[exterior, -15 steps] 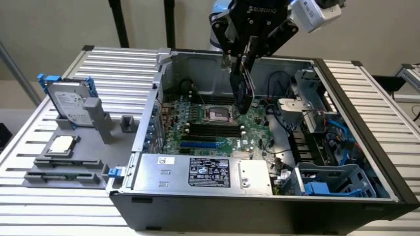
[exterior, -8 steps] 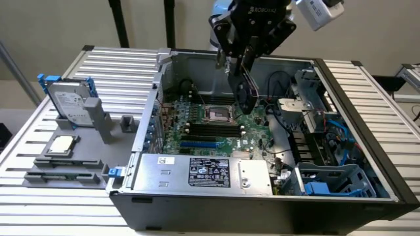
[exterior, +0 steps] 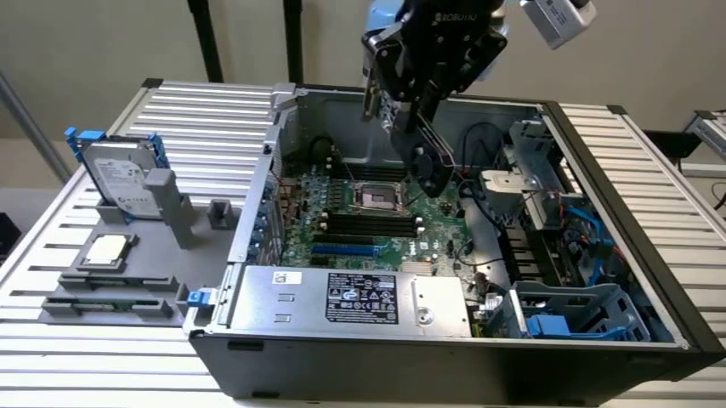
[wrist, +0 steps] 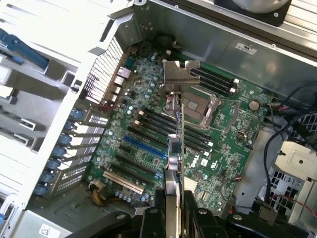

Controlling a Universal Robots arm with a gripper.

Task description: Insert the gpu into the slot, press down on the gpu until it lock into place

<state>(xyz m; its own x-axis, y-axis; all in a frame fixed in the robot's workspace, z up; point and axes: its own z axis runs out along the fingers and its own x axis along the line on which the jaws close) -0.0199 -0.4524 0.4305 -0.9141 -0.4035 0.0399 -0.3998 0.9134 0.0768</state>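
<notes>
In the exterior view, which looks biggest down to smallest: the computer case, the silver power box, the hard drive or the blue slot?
1. computer case
2. silver power box
3. hard drive
4. blue slot, just a thin strip

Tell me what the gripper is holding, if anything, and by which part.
The gripper holds the gpu, jaws clamped on its two flat sides around the middle of its length.
</notes>
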